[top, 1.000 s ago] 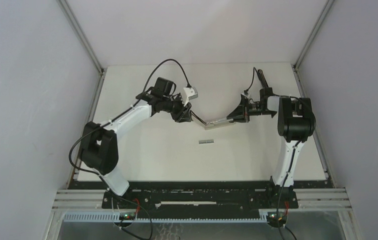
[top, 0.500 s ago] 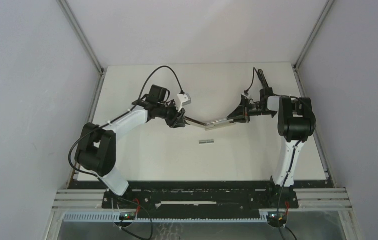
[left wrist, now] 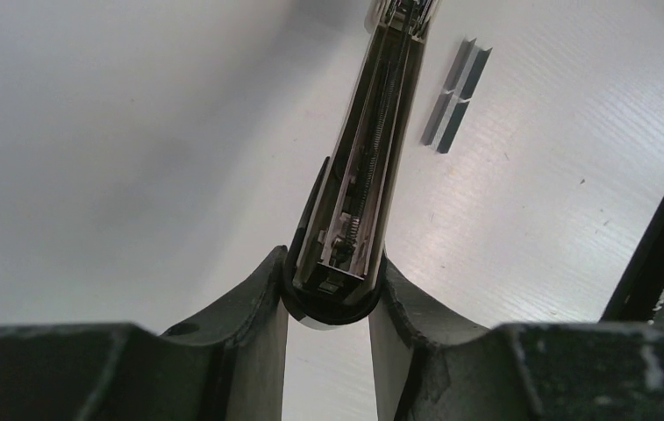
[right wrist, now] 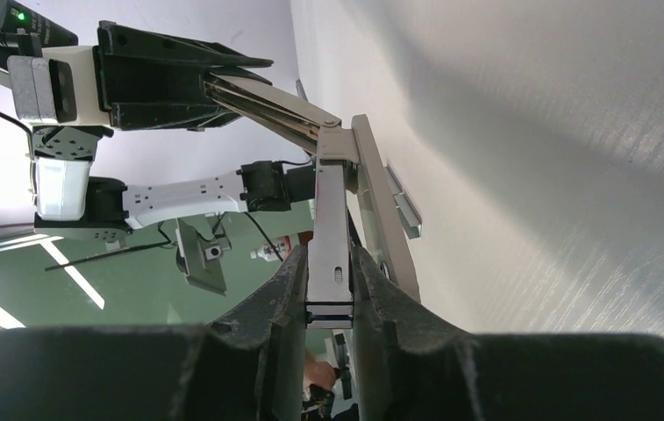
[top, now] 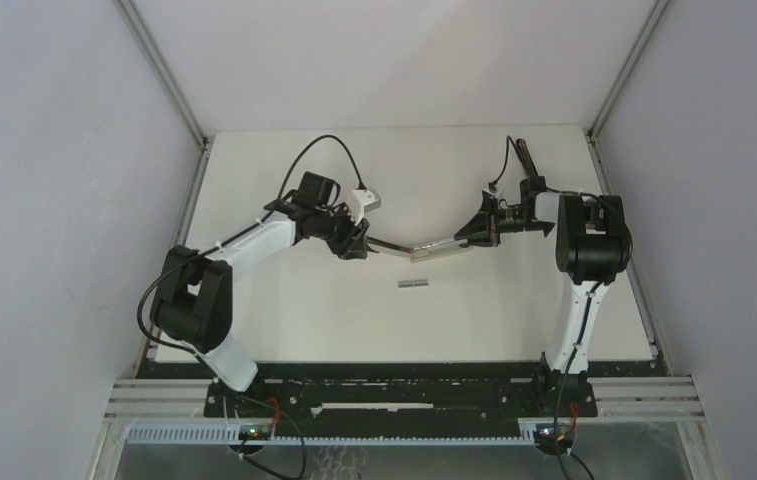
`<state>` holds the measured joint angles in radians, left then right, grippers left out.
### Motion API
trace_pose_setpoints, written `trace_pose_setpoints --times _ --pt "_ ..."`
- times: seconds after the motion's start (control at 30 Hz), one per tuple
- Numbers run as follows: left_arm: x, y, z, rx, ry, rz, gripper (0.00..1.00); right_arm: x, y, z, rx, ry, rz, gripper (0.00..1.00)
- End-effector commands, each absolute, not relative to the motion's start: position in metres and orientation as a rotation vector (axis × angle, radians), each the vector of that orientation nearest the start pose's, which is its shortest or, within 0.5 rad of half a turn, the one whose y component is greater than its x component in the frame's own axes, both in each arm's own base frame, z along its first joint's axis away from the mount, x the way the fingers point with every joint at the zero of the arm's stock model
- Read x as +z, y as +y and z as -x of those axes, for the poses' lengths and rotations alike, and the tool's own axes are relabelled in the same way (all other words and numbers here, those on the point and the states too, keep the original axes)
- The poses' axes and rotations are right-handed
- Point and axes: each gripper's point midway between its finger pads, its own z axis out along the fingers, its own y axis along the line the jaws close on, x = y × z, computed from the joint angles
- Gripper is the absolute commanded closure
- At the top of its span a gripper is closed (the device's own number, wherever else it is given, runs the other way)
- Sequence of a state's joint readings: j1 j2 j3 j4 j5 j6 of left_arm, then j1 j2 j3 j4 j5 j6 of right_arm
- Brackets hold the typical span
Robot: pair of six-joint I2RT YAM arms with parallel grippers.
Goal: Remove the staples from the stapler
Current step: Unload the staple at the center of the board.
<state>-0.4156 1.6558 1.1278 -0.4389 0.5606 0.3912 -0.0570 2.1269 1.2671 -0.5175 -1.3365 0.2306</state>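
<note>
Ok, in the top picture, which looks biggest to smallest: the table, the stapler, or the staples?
1. table, clearly biggest
2. stapler, spread open
3. staples, a tiny strip lying on the table

The stapler [top: 439, 245] is shiny silver with a black end. The staples [top: 414, 284] are grey. The table [top: 434, 170] is white. The left arm [top: 254, 238] and right arm [top: 570, 320] are white and black.
</note>
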Motion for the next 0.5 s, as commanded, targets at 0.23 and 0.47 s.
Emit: trace_pose_setpoints --times 0.23,0.47 --pt "0.085 -0.223 -0.333 -0.726 2.263 -0.821 0.95 0.123 0.146 -0.363 1.951 2.274 -0.022 0.89" --pt "0.074 -0.235 -0.35 -0.719 2.192 -0.704 0.95 0.125 0.144 -0.363 1.963 2.257 -0.016 0.89"
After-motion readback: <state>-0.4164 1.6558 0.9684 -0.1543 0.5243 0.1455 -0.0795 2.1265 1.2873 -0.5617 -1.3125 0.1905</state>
